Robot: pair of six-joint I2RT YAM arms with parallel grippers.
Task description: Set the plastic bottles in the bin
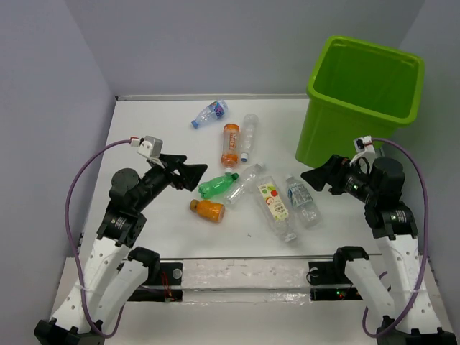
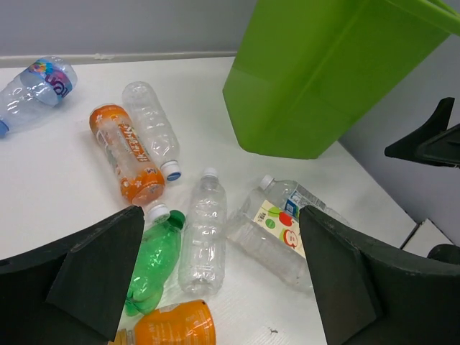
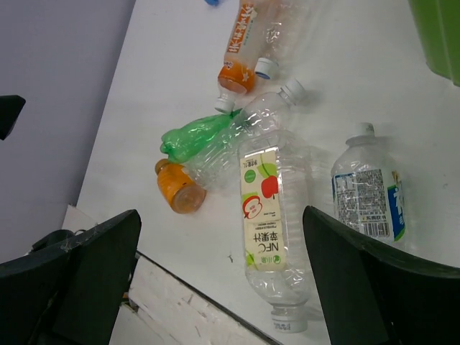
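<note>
Left tool (image 1: 192, 174): fingers spread wide, nothing between them, held above the bench (image 1: 144, 129) at the left side of the scatter.

Bottles, all lying flat mid-bench:
- short orange bottle (image 1: 208, 209)
- blue-labelled clear bottle (image 1: 209, 113), alone toward the far edge
- green bottle (image 1: 218, 185), just beside the short orange one
- long orange bottle (image 1: 230, 144)
- slanted clear bottle (image 1: 244, 183), against the green one
- plain clear bottle (image 1: 249, 135), alongside the long orange
- apple-label bottle (image 1: 275, 205)
- white-and-blue-label bottle (image 1: 302, 200), furthest right

Right tool (image 1: 316, 177): also wide open and empty, just right of that last bottle.

Bin (image 1: 363, 100): upright at the far right corner of the bench.

Progress, my reading: nothing done. Eight bottles counted out on the bench, none gripped, so all are left to move.

Not clear: the bin's floor is partly hidden behind its near wall, so I cannot rule out a bottle inside. Both wrist views crop the bin and the blue-labelled bottle. Label print is unreadable from above.
</note>
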